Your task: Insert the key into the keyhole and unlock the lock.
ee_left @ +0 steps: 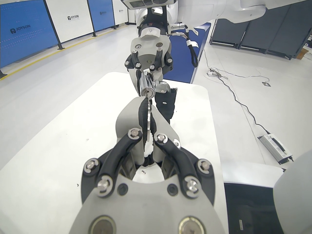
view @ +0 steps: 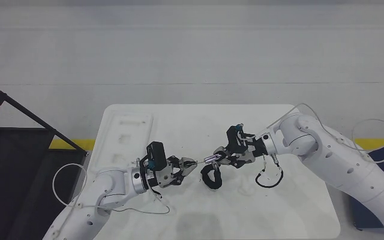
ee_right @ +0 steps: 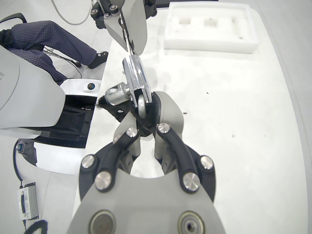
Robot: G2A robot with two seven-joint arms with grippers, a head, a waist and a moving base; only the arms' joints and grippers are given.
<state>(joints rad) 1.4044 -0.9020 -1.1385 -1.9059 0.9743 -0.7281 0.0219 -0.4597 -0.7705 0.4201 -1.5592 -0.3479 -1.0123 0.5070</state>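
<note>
Pinching the key flat between closed fingers, the left gripper is held at 8 o'clock of table centre. The key tip is seen at the keyhole and is judged partly entered; depth cannot be told. The lock, raised off the table near centre, is clamped by the closed right gripper from 3 o'clock, with its black strap hanging. A foam tray is noted at 10 o'clock. Remaining: full seating, turn, release.

The same short word with a small logo is printed on the white panel and the blue panels, far beyond the table.
</note>
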